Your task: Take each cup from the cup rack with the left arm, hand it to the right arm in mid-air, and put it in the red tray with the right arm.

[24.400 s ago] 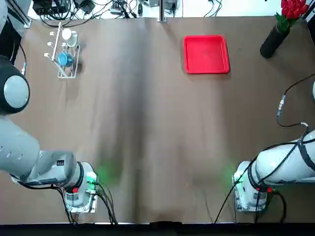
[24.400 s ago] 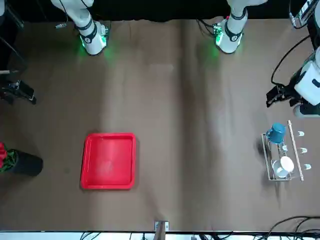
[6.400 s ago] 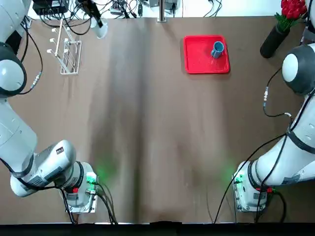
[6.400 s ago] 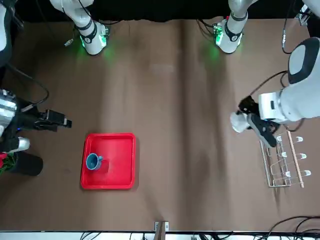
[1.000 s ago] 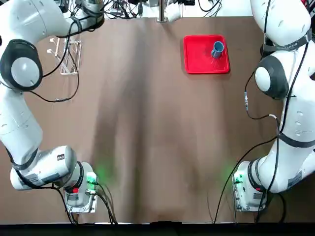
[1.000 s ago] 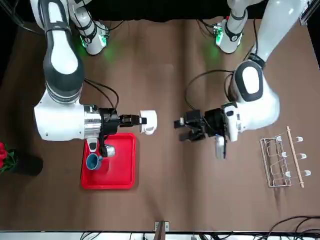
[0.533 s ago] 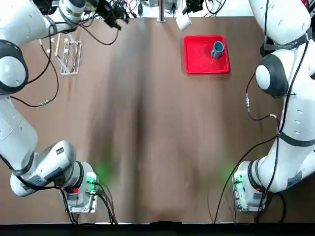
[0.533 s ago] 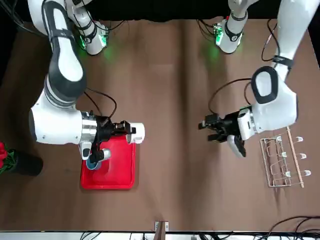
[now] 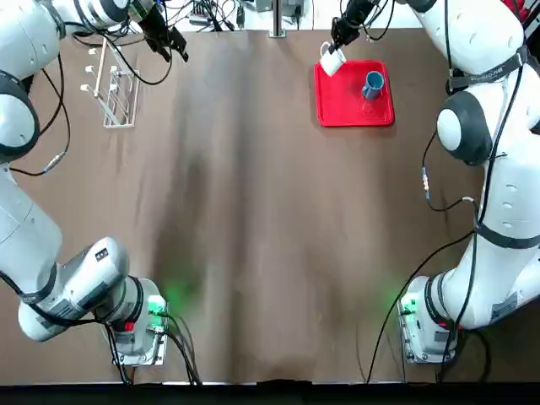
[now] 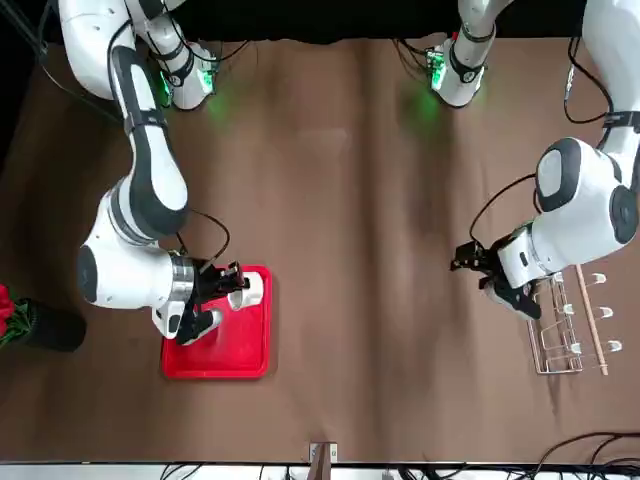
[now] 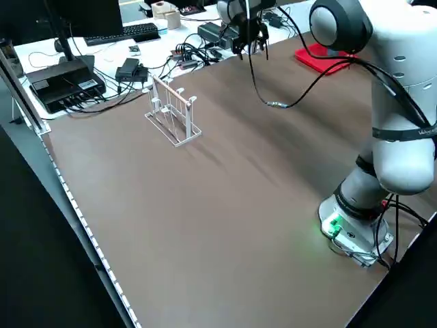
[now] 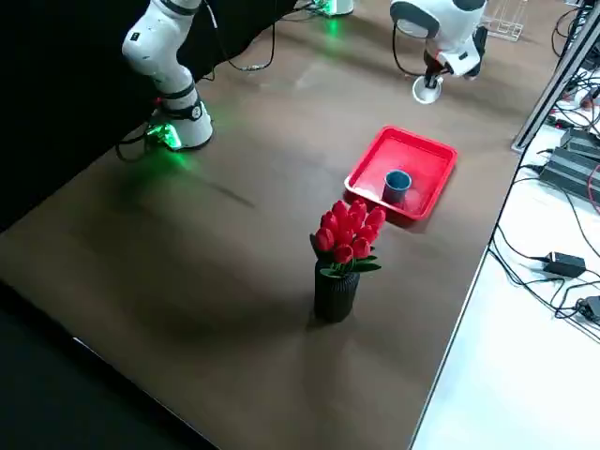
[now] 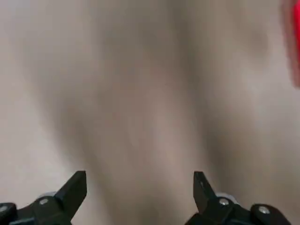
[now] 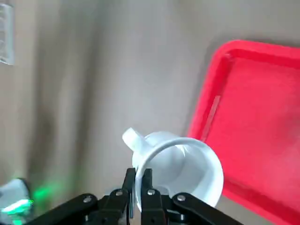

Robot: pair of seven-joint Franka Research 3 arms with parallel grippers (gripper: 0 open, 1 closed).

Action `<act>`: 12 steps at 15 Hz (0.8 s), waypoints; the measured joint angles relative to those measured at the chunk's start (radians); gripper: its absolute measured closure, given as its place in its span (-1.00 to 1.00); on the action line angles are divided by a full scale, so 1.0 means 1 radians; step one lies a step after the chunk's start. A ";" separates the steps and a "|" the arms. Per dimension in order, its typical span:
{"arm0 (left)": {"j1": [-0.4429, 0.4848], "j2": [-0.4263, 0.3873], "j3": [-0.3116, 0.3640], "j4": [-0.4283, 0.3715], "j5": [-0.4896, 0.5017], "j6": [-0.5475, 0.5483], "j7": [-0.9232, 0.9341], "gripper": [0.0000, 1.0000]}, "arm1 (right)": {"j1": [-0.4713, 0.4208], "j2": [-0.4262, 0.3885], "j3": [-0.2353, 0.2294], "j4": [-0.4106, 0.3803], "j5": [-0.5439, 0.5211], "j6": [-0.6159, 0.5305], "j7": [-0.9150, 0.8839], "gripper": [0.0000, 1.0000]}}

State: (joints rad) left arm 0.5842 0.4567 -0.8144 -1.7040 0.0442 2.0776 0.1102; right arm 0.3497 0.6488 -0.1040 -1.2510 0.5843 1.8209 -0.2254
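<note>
**Q:** How far along am I?

**A:** Nearly done, I judge. The cup rack at about ten o'clock on the table carries nothing on its pegs. The red tray at one o'clock holds the blue cup, upright, in its two-o'clock part. Left to do: set down the white cup.

**Q:** Where is that cup?

**A:** In the air over the tray's ten-o'clock corner; my right gripper pinches its rim. My left gripper hangs near the rack, fingers spread, carrying nothing.
</note>
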 joint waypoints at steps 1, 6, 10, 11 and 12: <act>0.001 -0.004 0.000 0.008 0.054 -0.012 -0.034 -1.00 | 0.002 0.001 0.002 -0.004 -0.055 0.013 -0.001 0.83; 0.012 -0.024 0.000 0.096 0.168 -0.142 -0.101 -1.00 | 0.027 0.015 0.005 -0.013 -0.234 0.098 0.008 0.83; 0.022 -0.034 0.000 0.215 0.169 -0.257 -0.101 -1.00 | 0.040 0.035 0.006 -0.048 -0.376 0.198 0.058 0.83; 0.022 -0.037 0.000 0.247 0.169 -0.296 -0.101 -1.00 | 0.049 0.056 0.007 -0.059 -0.431 0.218 0.061 0.83; 0.022 -0.037 0.000 0.258 0.169 -0.312 -0.101 -1.00 | 0.053 0.068 0.008 -0.061 -0.448 0.221 0.062 0.83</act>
State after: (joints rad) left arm 0.6057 0.4199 -0.8140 -1.4459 0.2132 1.7654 0.0094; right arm 0.4026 0.7172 -0.0960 -1.3116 0.1360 2.0422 -0.1631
